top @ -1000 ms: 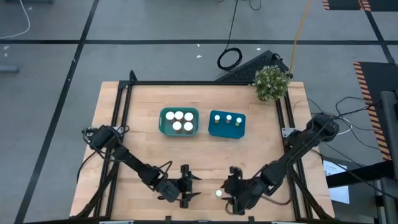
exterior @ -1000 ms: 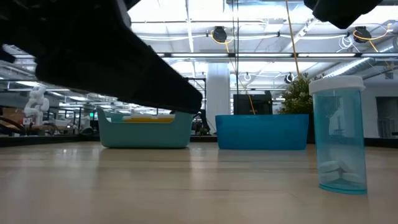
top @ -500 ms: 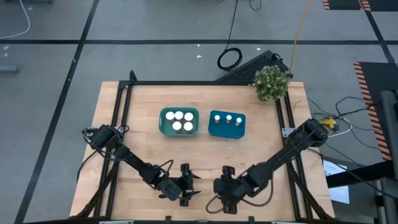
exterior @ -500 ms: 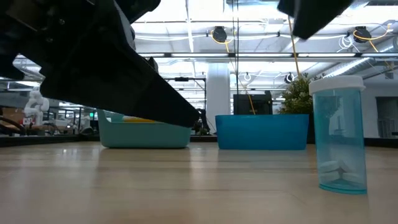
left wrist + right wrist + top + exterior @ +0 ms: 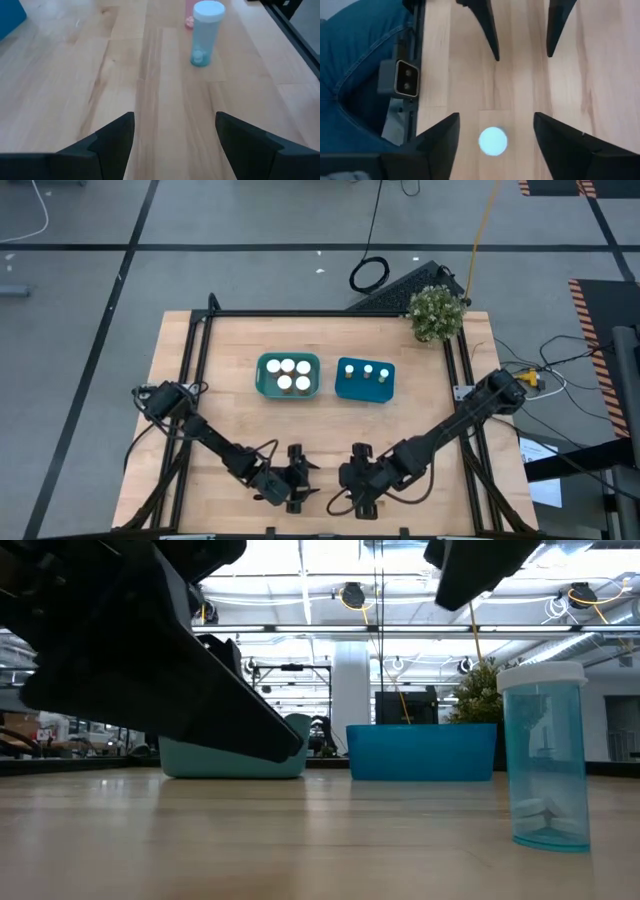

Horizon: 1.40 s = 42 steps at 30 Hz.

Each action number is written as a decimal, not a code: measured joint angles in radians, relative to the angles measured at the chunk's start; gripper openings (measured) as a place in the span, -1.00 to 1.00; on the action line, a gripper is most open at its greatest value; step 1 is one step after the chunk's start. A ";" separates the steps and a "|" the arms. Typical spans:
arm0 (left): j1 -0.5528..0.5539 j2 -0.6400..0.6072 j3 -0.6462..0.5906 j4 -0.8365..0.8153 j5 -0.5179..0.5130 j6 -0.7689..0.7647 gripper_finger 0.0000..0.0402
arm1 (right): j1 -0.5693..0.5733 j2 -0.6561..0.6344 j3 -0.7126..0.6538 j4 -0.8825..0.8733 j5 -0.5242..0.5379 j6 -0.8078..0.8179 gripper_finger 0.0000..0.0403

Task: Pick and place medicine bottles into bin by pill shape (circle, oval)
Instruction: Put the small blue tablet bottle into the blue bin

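**A:** What sits on the wooden table (image 5: 230,380)?

**B:** 2 bins near the middle, side by side. The teal bin (image 5: 288,375) holds 5 white-capped medicine bottles (image 5: 288,366). The blue bin (image 5: 366,379), just to its right in the high view, holds 3 smaller bottles (image 5: 367,370) in a row. A potted plant (image 5: 436,313) stands at the far right corner.

**A:** And the arms?

**B:** Both reach in low along the near edge. The left gripper (image 5: 297,491) is near the middle of that edge, and the right gripper (image 5: 355,488) is just beside it, on its right in the high view.

**A:** Are the claws holding anything?

**B:** No. In the left wrist view the left gripper's 2 fingers (image 5: 112,137) stand wide apart over bare wood. In the right wrist view the right gripper's fingers (image 5: 442,137) are also spread wide, with nothing between them touching.

**A:** Where is the loose bottle?

**B:** 1 blue see-through bottle (image 5: 545,754) with a white cap stands upright on the table near the front edge, with pale pills at its bottom whose shape I cannot tell. The right wrist view looks straight down on its cap (image 5: 493,141), which lies between that gripper's spread fingers. The left wrist view shows it ahead of the left gripper, well apart from it.

**A:** Anything smaller?

**B:** A small camera block (image 5: 404,79) is fixed at the table's edge, and blue denim (image 5: 360,75) of a person shows beyond it.
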<state>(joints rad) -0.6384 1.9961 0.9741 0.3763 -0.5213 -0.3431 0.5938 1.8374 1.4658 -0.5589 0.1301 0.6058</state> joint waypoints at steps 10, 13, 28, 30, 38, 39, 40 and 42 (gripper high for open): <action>-0.011 0.000 0.000 0.001 -0.003 -0.006 0.38 | 0.033 0.000 -0.010 0.006 0.028 -0.023 0.44; -0.009 0.000 0.000 0.001 -0.003 -0.006 0.38 | 0.031 0.000 -0.039 0.009 0.028 -0.032 0.43; -0.009 -0.001 -0.001 0.000 -0.004 -0.005 0.38 | 0.014 0.000 -0.164 0.138 -0.030 -0.027 0.30; -0.009 -0.001 -0.001 0.000 -0.004 -0.005 0.38 | 0.014 0.000 -0.171 0.153 -0.030 -0.028 0.27; -0.009 -0.001 -0.001 0.000 -0.004 0.000 0.38 | 0.014 0.000 -0.173 0.174 -0.031 -0.067 0.17; -0.009 -0.001 -0.001 0.000 -0.004 0.000 0.38 | 0.013 0.002 -0.177 0.185 -0.031 -0.068 0.16; -0.009 -0.001 -0.001 0.000 -0.004 0.000 0.38 | 0.011 0.006 -0.180 0.196 -0.032 -0.069 0.14; -0.009 -0.001 -0.001 0.000 -0.004 0.000 0.38 | 0.008 0.021 -0.188 0.211 -0.055 -0.070 0.13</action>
<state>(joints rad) -0.6476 1.9949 0.9733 0.3767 -0.5255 -0.3428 0.6018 1.8586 1.2781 -0.3475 0.0747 0.5356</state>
